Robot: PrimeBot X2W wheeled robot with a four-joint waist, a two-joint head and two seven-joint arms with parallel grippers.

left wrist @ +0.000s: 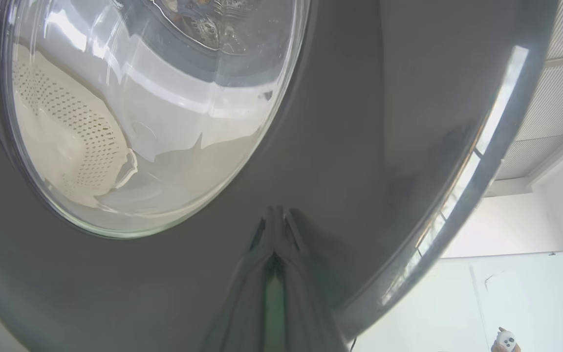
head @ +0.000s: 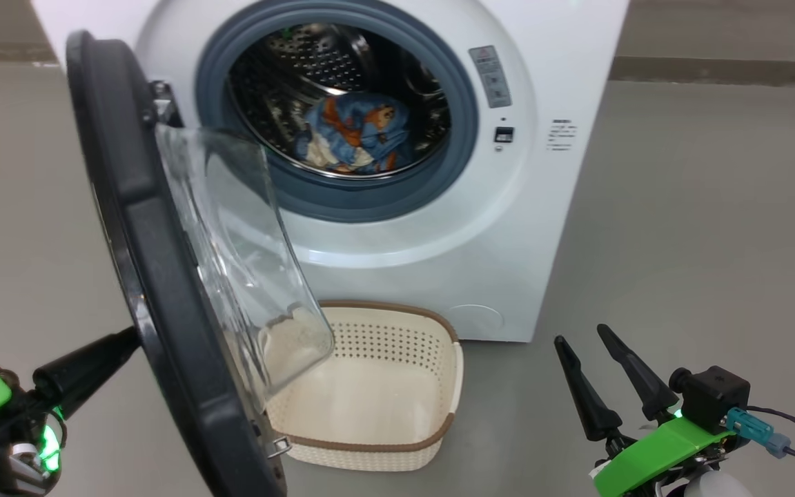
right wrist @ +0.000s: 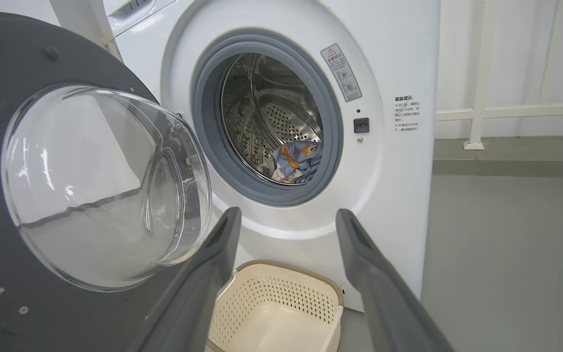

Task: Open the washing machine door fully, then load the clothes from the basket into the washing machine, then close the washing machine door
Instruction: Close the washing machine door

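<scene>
The white washing machine [head: 542, 207] stands with its washing machine door [head: 156, 290] swung out to the left, glass bowl facing the drum. Blue clothes [head: 356, 134] with orange figures lie inside the steel drum; the right wrist view shows these clothes [right wrist: 296, 159] too. In front of the machine, the cream basket [head: 370, 455] holds nothing. My left gripper [head: 125, 342] is shut, its tips against the door's dark outer face [left wrist: 359, 122]. My right gripper [head: 582, 336] stands open to the right of the basket [right wrist: 281, 308], nothing between its fingers.
Grey floor [head: 715, 241] spreads to the right of the machine. A low wall ledge [head: 715, 69] runs behind it. A person's hand holding a small white device [left wrist: 505, 340] shows at the lower right of the left wrist view.
</scene>
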